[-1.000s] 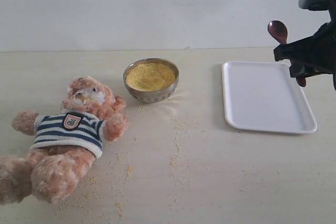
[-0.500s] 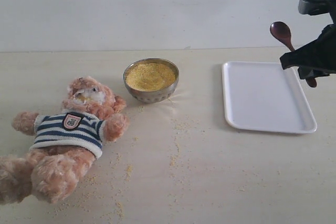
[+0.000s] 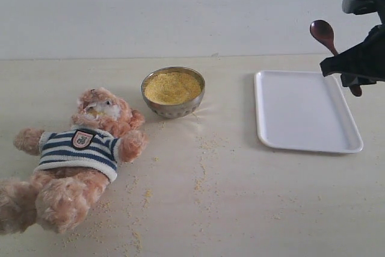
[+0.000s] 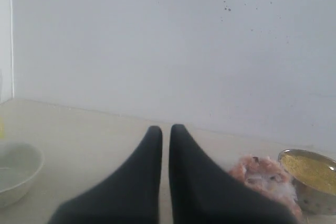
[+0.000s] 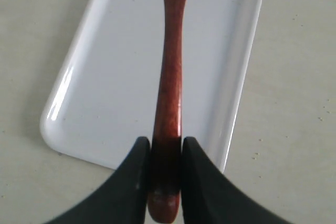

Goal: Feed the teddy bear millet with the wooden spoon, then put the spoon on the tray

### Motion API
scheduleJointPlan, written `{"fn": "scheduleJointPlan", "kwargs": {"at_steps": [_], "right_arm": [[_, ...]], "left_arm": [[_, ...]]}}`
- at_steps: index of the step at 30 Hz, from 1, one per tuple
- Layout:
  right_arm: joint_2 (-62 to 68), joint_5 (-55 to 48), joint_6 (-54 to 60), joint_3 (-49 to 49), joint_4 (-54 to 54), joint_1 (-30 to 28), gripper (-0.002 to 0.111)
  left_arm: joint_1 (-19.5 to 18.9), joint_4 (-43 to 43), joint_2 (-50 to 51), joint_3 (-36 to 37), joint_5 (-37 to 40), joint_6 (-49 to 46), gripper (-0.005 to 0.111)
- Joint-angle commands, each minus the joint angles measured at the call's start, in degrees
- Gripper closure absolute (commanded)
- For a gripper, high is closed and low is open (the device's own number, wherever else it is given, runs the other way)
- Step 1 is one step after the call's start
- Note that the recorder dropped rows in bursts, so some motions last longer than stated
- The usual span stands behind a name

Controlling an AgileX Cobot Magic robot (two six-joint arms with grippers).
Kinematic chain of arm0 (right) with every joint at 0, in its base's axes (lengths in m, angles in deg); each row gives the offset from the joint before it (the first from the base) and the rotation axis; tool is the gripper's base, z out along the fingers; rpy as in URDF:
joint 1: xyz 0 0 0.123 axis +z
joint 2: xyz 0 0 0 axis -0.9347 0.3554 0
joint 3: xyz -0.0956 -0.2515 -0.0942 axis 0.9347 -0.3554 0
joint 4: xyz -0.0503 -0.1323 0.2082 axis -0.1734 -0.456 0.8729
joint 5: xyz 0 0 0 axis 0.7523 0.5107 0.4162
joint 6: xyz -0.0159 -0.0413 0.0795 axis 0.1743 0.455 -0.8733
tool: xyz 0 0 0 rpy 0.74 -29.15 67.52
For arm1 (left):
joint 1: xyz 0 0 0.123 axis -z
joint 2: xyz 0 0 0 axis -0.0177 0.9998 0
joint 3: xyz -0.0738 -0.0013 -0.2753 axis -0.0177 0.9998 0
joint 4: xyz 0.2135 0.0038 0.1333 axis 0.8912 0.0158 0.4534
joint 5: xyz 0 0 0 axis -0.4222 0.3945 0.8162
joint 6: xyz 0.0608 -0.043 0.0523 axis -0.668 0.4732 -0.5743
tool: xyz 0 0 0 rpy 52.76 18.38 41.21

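I've swung spoon (image 3: 323, 32) right, now hovering above tray (image 3: 301, 112) right edge; right jaws pinching handle, left jaws pressed together. Set-down next, probably.

No legible text, number or brand in any view; only sign-like mark is small shield-shaped crest badge (image 3: 82, 139); sits on chest of navy-and-white striped shirt (image 3: 96, 153) worn by teddy bear (image 3: 75, 167); badge has reddish-orange border, dark inner field, pale figure at centre; any lettering inside too small and blurred to read; stripes on shirt plain, without writing
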Motion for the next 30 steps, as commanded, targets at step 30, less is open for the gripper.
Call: {"fn": "scheduleJointPlan", "kwargs": {"at_steps": [30], "right_arm": [[5.0,4.2,-0.3,-0.3,1.9,-0.4,0.109]], "left_arm": [[0.5,-0.3,-4.2,0.2,10.5,0.7,0.102]]}}
